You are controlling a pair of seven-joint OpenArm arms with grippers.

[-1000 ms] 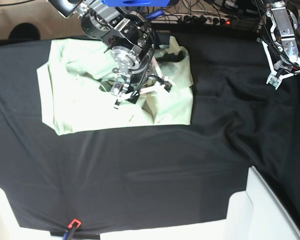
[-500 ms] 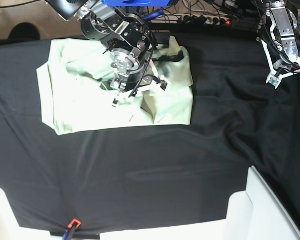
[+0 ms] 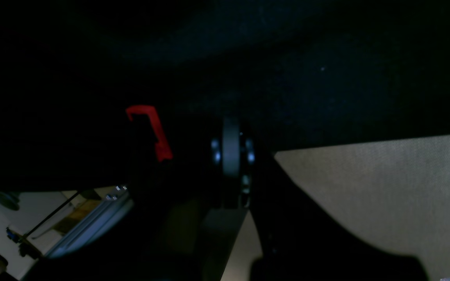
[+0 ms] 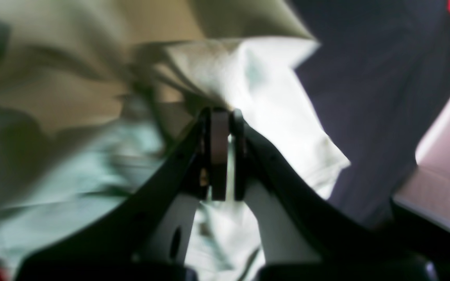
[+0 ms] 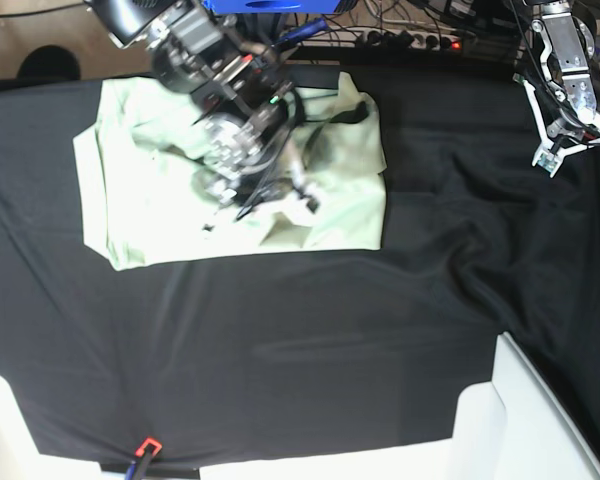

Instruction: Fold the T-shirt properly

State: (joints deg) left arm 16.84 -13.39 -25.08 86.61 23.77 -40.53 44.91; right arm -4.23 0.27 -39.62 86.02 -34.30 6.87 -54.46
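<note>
Clearly the right gripper (image 4: 221, 117) is pinched on a bunched ridge of the shirt (image 5: 140, 210), the left gripper (image 5: 548, 158) idles closed, so lifting may drag extra layers.

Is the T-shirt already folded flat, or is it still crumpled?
Still crumpled. The T-shirt lies bunched with uneven ridges on the black cloth, and the right end effector pinches a raised fold.
</note>
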